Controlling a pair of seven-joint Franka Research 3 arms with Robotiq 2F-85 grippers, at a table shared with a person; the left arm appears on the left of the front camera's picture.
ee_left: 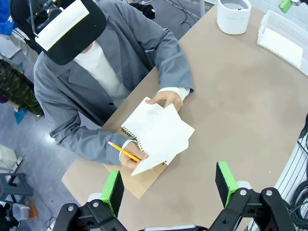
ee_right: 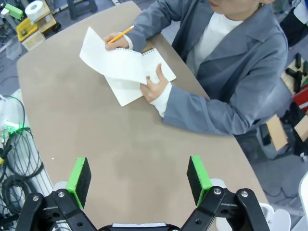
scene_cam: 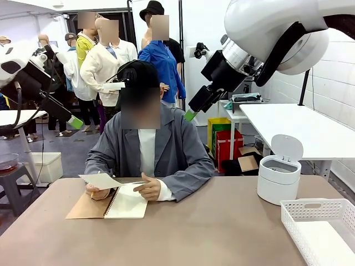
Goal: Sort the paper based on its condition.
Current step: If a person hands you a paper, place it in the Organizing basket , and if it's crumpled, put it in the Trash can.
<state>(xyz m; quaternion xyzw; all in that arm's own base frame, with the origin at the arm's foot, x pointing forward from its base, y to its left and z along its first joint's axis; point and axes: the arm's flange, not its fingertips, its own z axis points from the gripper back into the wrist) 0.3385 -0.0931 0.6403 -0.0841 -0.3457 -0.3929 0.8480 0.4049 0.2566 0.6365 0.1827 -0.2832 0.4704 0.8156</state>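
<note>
Green-padded left tool (ee_left: 169, 185) and right tool (ee_right: 138, 179) up high over tabletop (scene_cam: 211, 221), both released. Paper (scene_cam: 101, 180) in person's hand (scene_cam: 99, 193) at 10 o'clock. Basket (scene_cam: 316, 208) at 4 o'clock, white sheet (ee_left: 281, 45) inside; open bin (scene_cam: 279, 180) at 2 o'clock.

1 sheet (ee_left: 166, 142), 1 notebook (ee_left: 138, 182) (1 pencil (ee_left: 124, 151))

A robotics demonstration lab: a white robot arm (scene_cam: 272, 27) over a rounded brown desk (scene_cam: 222, 227), standing mannequins (scene_cam: 111, 61) behind, red and yellow plastic crates (scene_cam: 226, 145) and coiled black cables (ee_right: 14, 192) on the floor.
</note>
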